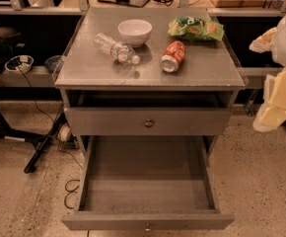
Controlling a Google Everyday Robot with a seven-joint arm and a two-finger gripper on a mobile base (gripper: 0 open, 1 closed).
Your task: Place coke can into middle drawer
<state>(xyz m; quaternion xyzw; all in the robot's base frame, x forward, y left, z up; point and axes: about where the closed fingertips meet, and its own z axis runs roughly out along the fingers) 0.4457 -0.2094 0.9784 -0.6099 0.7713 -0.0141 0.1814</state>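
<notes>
The coke can (173, 56), orange-red with a silver top, lies on its side on the cabinet top (98, 75), right of centre, with its top facing the front. The middle drawer (147, 220) is pulled wide open below; its deep gray tray shows nothing inside. My gripper (277, 100), cream and white, hangs at the right edge of the view. It is beside the cabinet's right front corner, clear of the can and above floor level.
On the cabinet top are a clear plastic bottle (115, 48) lying on its side, a white bowl (134, 31) and a green chip bag (196, 28). A shut flat-fronted drawer with a brass knob (148, 123) sits above the open one. Cables and a stand leg (44, 144) lie on the floor at left.
</notes>
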